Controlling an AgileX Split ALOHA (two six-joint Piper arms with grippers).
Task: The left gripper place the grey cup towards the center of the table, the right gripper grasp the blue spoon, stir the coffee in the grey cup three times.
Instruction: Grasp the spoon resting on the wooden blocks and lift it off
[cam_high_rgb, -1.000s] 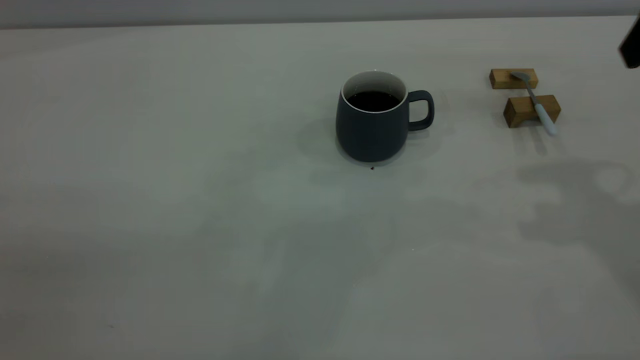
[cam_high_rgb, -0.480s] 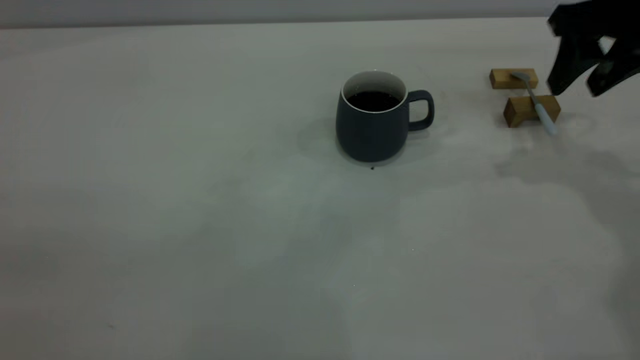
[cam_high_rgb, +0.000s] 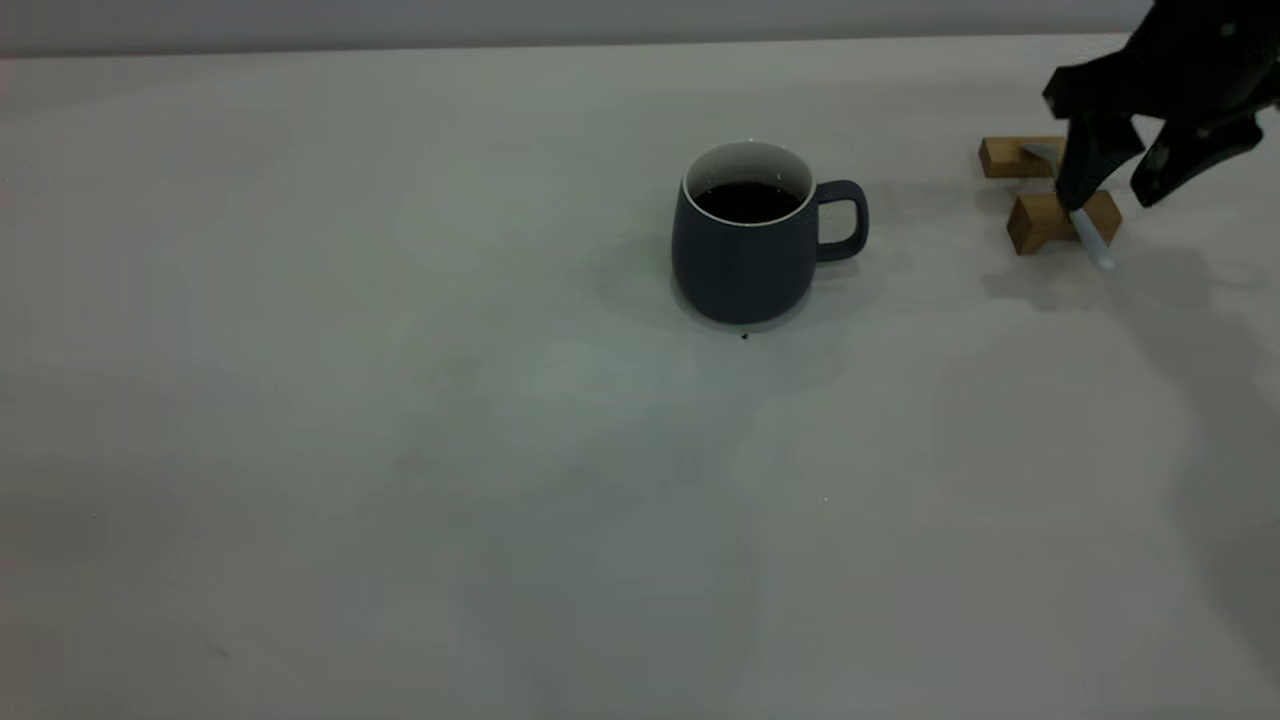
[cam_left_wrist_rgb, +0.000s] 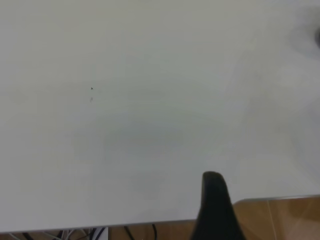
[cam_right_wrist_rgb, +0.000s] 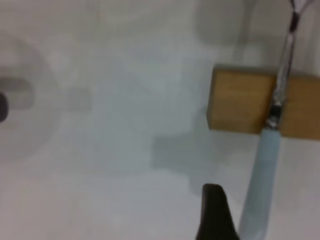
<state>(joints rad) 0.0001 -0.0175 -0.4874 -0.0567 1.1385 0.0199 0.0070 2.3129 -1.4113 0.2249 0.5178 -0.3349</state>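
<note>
The black right gripper (cam_high_rgb: 1118, 195) hangs with fingers spread over the small pale blue spoon (cam_high_rgb: 1092, 240) on its wooden blocks (cam_high_rgb: 1045, 218). A crooked pinch could knock the spoon off.

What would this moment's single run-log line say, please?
right claw: open, over blue spoon | grey cup: centre of table

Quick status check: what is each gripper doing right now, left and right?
Left gripper: over bare table, one finger visible, holding nothing seen.
Right gripper: open, fingers straddling the blue spoon on the wooden blocks, not yet gripping.
</note>
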